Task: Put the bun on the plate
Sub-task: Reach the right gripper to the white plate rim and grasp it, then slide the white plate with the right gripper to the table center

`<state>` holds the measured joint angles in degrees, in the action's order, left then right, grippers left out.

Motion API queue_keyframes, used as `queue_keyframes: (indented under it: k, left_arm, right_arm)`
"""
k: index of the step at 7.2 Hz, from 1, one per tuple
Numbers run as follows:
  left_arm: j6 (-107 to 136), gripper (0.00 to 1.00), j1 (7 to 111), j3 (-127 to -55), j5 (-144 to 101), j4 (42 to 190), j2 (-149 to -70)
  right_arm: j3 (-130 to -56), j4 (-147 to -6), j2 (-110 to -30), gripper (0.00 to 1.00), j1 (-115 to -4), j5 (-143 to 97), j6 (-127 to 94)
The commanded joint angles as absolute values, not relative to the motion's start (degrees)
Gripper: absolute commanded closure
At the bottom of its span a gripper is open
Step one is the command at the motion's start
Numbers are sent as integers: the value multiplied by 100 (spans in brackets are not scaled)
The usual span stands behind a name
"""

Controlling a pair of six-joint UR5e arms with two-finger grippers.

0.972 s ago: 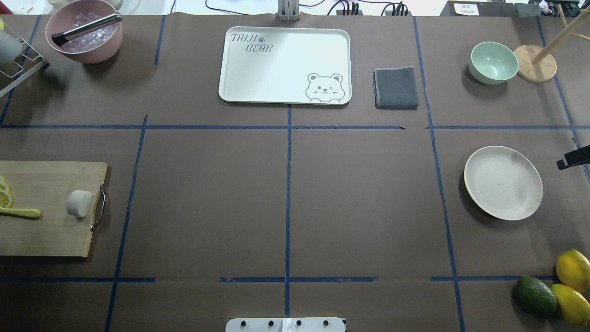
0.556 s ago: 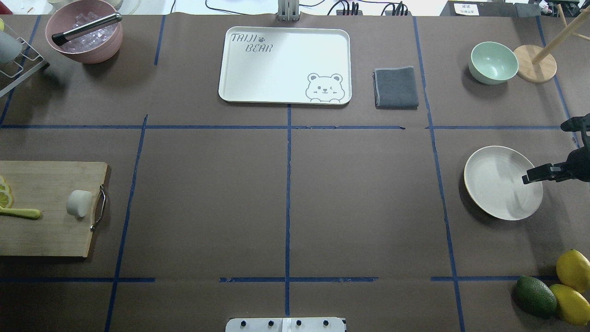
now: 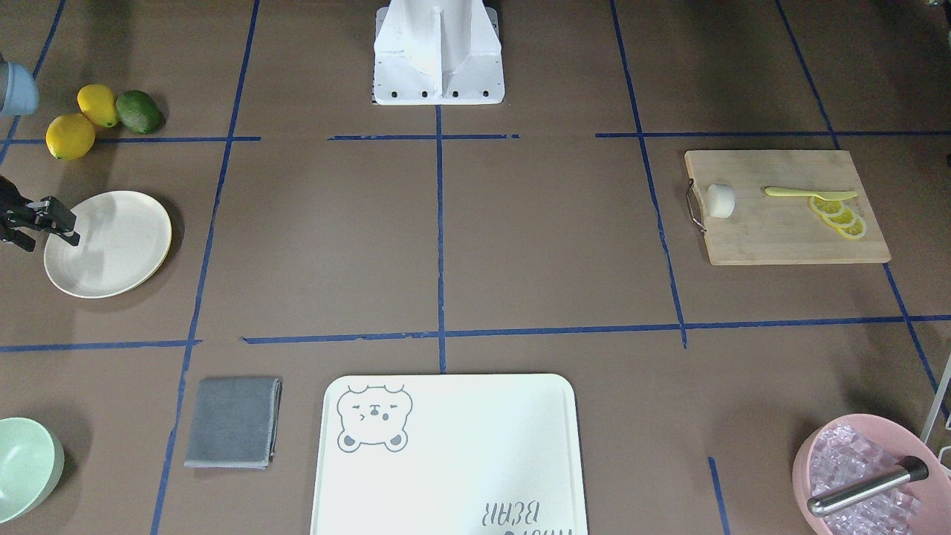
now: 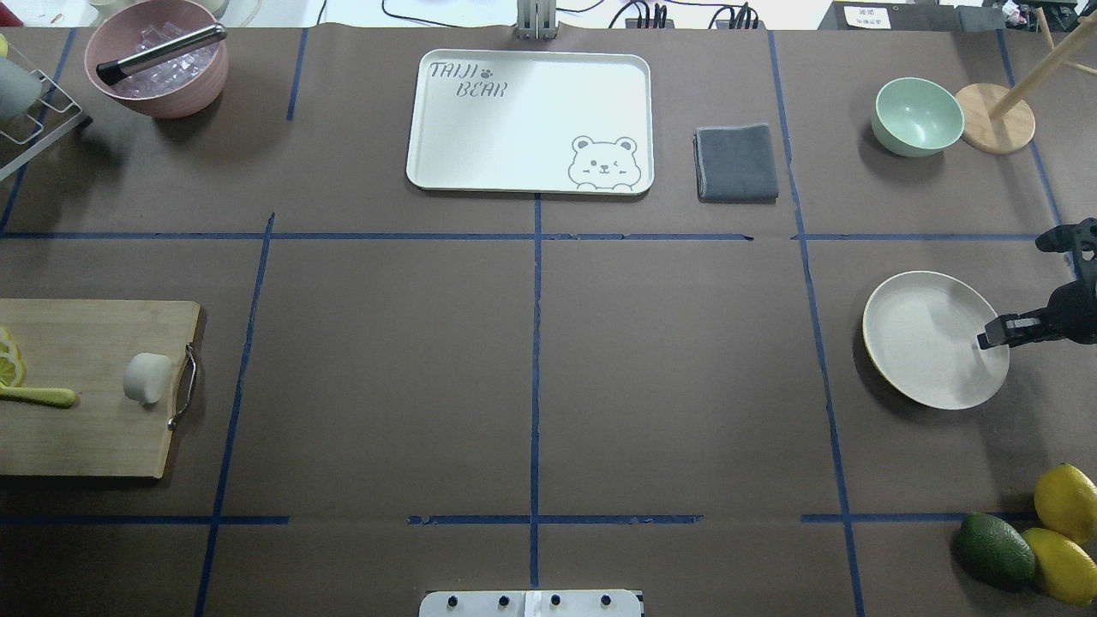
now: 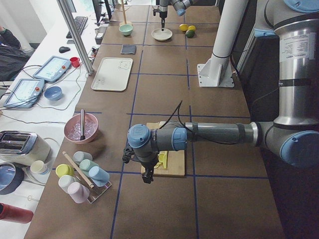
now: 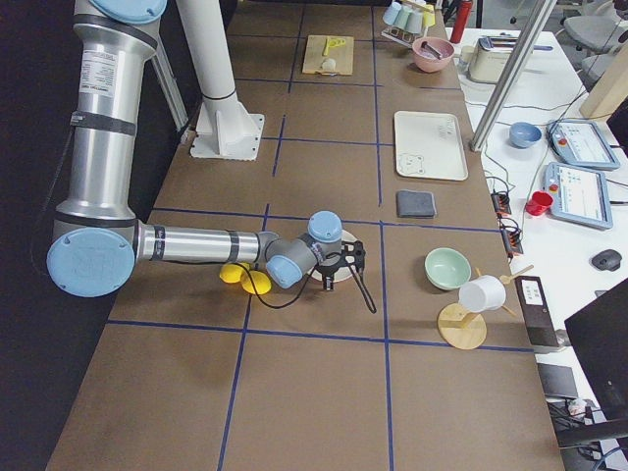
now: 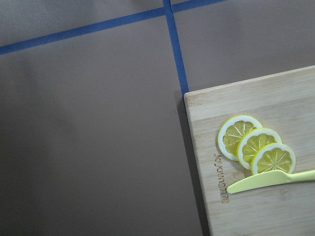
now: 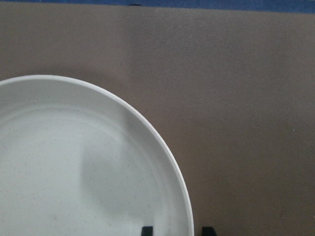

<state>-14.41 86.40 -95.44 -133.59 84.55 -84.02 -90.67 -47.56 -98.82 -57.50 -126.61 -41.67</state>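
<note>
The bun, a small, smooth, white, rounded lump, is recorded lying on a pale wooden cutting board at the robot's left end of the table, just beside the board's thin metal handle. The plate, round, shallow and cream-white with a plain raised rim, is found well apart from it at the right end. On the board, 3 lemon slices are overlapped in a row, and a yellow-green plastic knife is laid against the last slice. The table is covered in matt brown paper gridded with blue tape. A bear-print tray, a folded grey cloth and a mint-green bowl are set along the far side; 2 lemons and an avocado are grouped near the plate. The right gripper is positioned at the plate's outer edge. The right wrist view shows its 2 fingertips apart, 1 over the plate and 1 beyond the rim. The left gripper is seen only in the left side view, by the board's slice end; the state of its jaws cannot be told. The left wrist view shows slices and knife but not the bun.
</note>
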Motion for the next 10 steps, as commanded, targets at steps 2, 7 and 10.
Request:
queue_keyframes:
  k: [2,7,10]
  left_arm:
    - [-1441,0,8640,-9545,-13359,8455,-8402]
    - [-1441,0,8561,-9545,-13359,8464,-8402]
    - [-1441,0,8525,-9545,-13359,8464,-8402]
  right_arm:
    - [-9167,-4772,-9592,99,-5748,-12735,-4184]
    - [-9097,-4781,-7422,91,-4811,-13017,-5051]
    - [-8974,-4869,-6418,92,-3581,-11739,-6650]
